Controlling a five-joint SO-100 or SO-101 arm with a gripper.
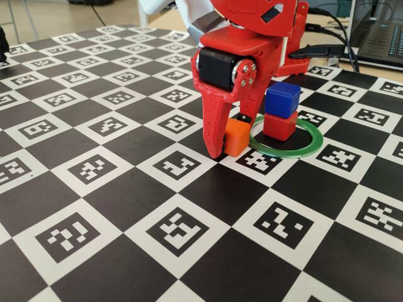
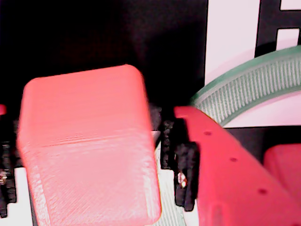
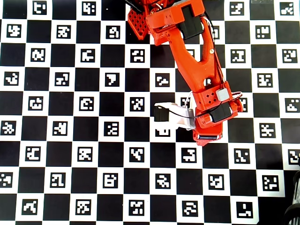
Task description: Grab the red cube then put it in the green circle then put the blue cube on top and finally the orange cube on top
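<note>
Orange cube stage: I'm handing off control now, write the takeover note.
Gripper: down at the board, jaws around the orange cube; a firm clamp can't be confirmed.
Orange cube sits on the board just outside the green circle.
Done: red cube is inside the circle, with the blue cube stacked on it, slightly offset.
Left: lift the orange cube and set it on the blue cube.

Fixed cam: low, near, looking across the checkered board point(image 1: 189, 239) toward my base; overhead cam: straight down, farther off; wrist cam: v. close between my jaws; wrist and fixed share the orange cube point(image 2: 89, 146) and the green circle point(image 2: 254, 84).
</note>
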